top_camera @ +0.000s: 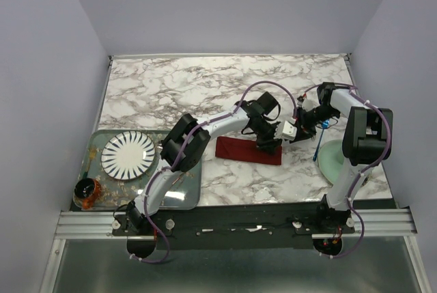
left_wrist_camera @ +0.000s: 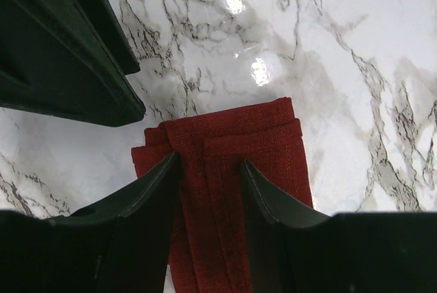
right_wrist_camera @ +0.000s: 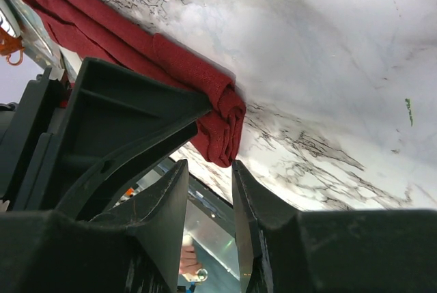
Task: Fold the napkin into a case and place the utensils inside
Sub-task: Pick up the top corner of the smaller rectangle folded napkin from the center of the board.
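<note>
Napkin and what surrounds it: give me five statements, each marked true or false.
The napkin lies folded into a narrow strip on the marble table. True.
The striped plate sits on the napkin. False: it sits on the tray at the left.
The left gripper has its fingers astride the napkin. True.
The blue-handled fork is tucked inside the napkin. False: it lies off to the right, by the pale green dish.
The right gripper clamps the napkin. False: nothing is between its fingers.
</note>
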Available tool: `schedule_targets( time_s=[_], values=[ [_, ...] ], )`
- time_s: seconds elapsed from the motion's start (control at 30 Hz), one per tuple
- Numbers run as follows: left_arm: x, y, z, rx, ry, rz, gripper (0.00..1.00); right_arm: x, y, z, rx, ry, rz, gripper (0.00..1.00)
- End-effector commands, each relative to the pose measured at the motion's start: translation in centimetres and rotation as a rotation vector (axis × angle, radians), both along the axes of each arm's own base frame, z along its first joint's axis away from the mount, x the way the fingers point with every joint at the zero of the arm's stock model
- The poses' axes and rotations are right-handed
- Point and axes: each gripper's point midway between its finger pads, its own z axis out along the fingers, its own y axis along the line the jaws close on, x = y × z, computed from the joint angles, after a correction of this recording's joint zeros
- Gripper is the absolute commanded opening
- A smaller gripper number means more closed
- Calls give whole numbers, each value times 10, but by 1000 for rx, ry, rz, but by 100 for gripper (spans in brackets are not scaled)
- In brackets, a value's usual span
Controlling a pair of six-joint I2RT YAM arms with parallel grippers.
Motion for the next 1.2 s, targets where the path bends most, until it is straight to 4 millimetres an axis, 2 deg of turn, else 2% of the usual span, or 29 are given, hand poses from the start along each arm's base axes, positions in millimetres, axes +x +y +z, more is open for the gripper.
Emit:
schedule_targets(
  time_s=[0.0,0.03,0.07,0.23,0.33,0.47,0.73,0.87,1.07,1.17],
  values=[
    [-1,1,-3,28,3,6,43,1,2,0,31,14,-4,40],
    [0,1,-1,26,2,7,36,1,1,0,29,11,-3,40],
    [1,2,0,26,7,16,33,2,1,0,31,9,-3,40],
    [8,-3,27,-46,-20,79,11,5,3,2,46,-2,3,40],
    [7,-3,44,-99,-27,127,4,7,5,4,62,-9,4,39],
    [1,2,55,-130,-10,183,0,8,10,6,88,-16,10,35],
    [-8,13,55,-115,58,307,0,9,25,8,114,-29,55,27],
    [-11,18,50,-85,106,377,0,6,34,7,117,-31,87,25],
    [-12,26,34,-40,149,473,0,-4,49,-3,105,-7,140,25],
    [-17,28,32,-55,145,481,0,-6,52,-11,90,12,146,23]
  ],
)
